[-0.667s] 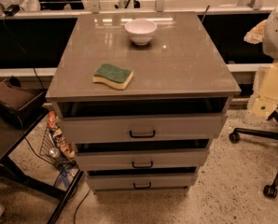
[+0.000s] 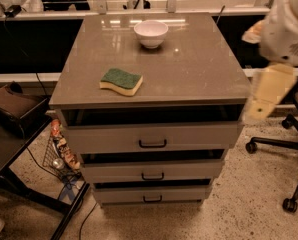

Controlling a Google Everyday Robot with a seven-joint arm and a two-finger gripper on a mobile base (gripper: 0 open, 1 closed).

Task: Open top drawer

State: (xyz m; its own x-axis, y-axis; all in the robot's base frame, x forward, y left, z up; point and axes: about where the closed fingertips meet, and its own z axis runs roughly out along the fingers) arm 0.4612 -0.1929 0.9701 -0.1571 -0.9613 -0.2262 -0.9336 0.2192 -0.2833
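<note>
left floor: a wire basket [image 2: 59, 151] of packets and cables sat just beside the cabinet's lower left. it was outside the drawer's path, so low risk.
sponge: a green-and-yellow sponge [image 2: 121, 81] lay left of centre on the cabinet top [image 2: 199, 69], near the front edge. a hard jolt to the cabinet could slide it off.
bowl: a white bowl [image 2: 150, 33] stood at upper centre, well back. an arm sweeping in high from the right could knock it.
top drawer: the top drawer [image 2: 199, 134] sat directly under the cabinet top at centre frame. it had the widest front of the three, with a dark gap along its upper edge.
handle: a small black bar handle [image 2: 152, 144] sat mid-front, untouched. it was a thin target, and a misjudged approach could slip off it or hit the panel.
lower drawers: the middle drawer [image 2: 189, 170] and bottom drawer [image 2: 184, 194] carried similar handles straight below. coming in too low would open the wrong one.
gripper: the gripper [image 2: 261, 101] hung at the right of the frame, beside the cabinet's right front corner and well apart from the handle. nothing visibly held. how far open: fully.
corner risk: judged that a flat swing leftward could clip that corner.
chair: the office chair [image 2: 289, 144] at lower right stood near the arm. a snag was possible on a wide move.
hidden: drawer interior not visible. could not tell whether the drawer was slightly out. arm and chair were cut off by the right edge.
</note>
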